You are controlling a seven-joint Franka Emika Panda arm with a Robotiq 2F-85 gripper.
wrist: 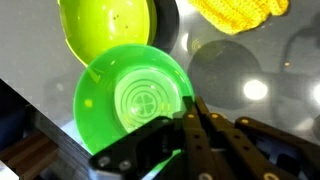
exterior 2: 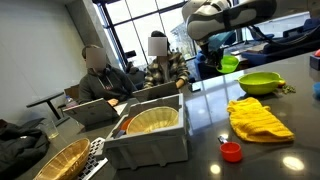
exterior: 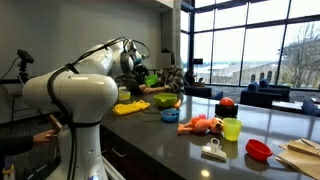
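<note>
The hand [wrist: 190, 105] is closed on the rim of a green bowl [wrist: 135, 95], seen from above in the wrist view with its mouth open to the camera. The green bowl is just beside a lime bowl [exterior 2: 260, 82] on the dark table [exterior 2: 290, 150]. A yellow cloth [exterior 2: 258, 120] lies near the bowl.

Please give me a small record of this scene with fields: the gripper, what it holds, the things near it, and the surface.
gripper: gripper shut, fingers pinched on a rim
held thing: green bowl, gripped at its edge, open side towards the wrist camera; it seems raised above the surface
nearest thing: yellow-green bowl, open side up, right beside the green bowl
also near: yellow cloth, crumpled, lying apart from both bowls
surface: dark glossy counter with light reflections
farther off: small red cup on the counter
</note>
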